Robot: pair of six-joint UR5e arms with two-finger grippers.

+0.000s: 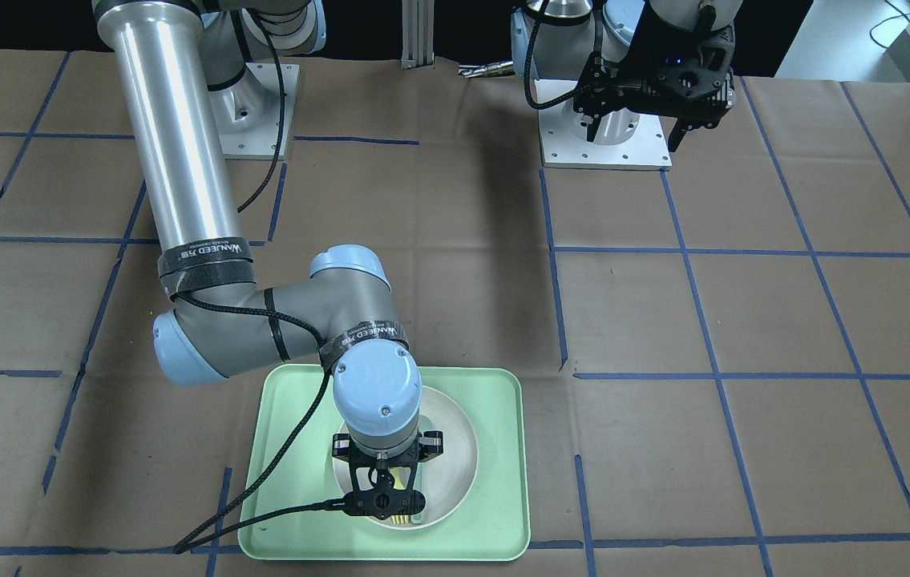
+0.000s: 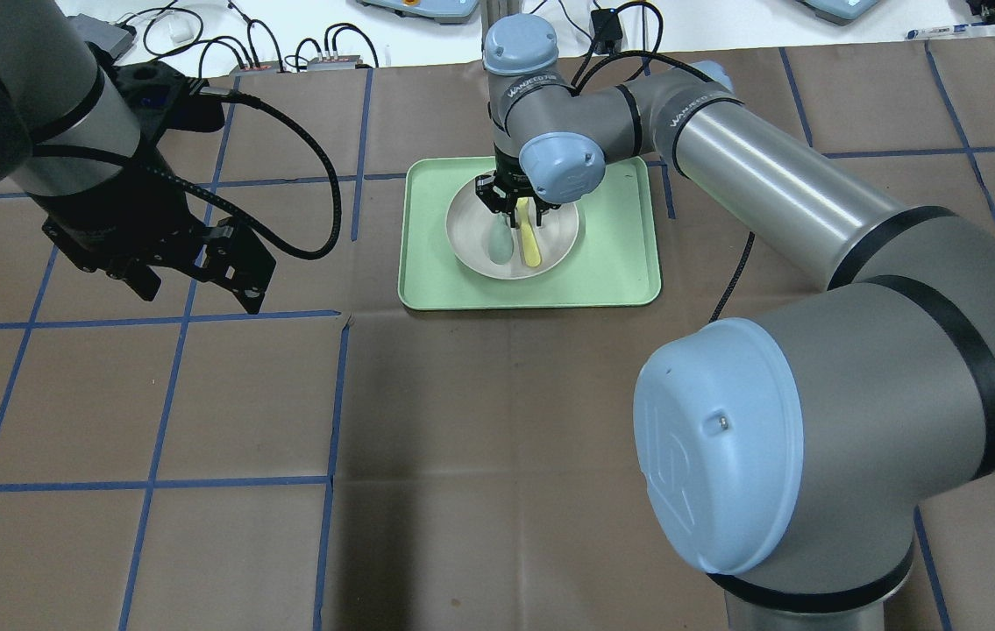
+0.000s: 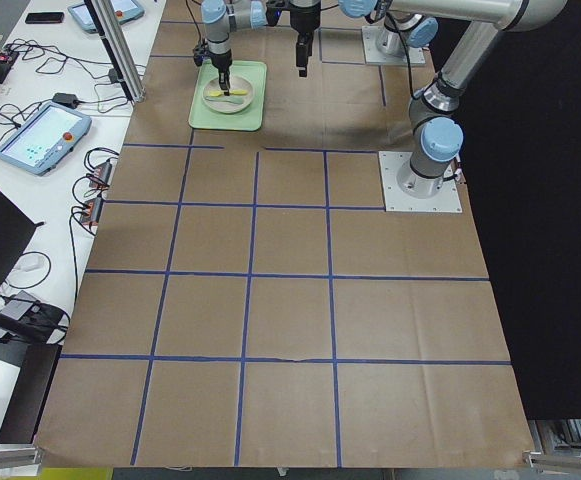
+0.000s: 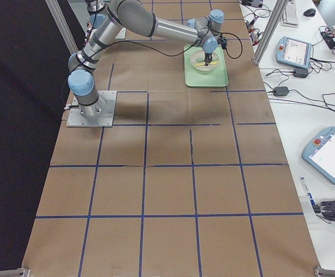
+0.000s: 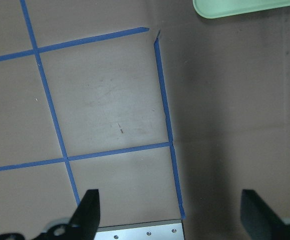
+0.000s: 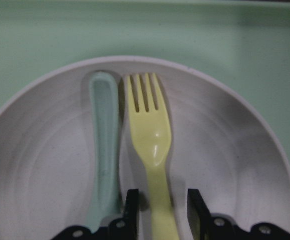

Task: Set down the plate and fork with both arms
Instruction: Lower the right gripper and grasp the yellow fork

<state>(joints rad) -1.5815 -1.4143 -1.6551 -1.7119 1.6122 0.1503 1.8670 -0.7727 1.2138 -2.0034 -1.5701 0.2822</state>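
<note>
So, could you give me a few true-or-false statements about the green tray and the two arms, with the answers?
1. The plate sits on the tray. True.
2. The fork lies outside the plate. False: it lies in the plate, beside the spoon.
3. The right end effector is open, with its fingers on either side of the fork's handle. True.
4. The left end effector holds the plate. False: it is open and empty, over the table, off the tray.
</note>
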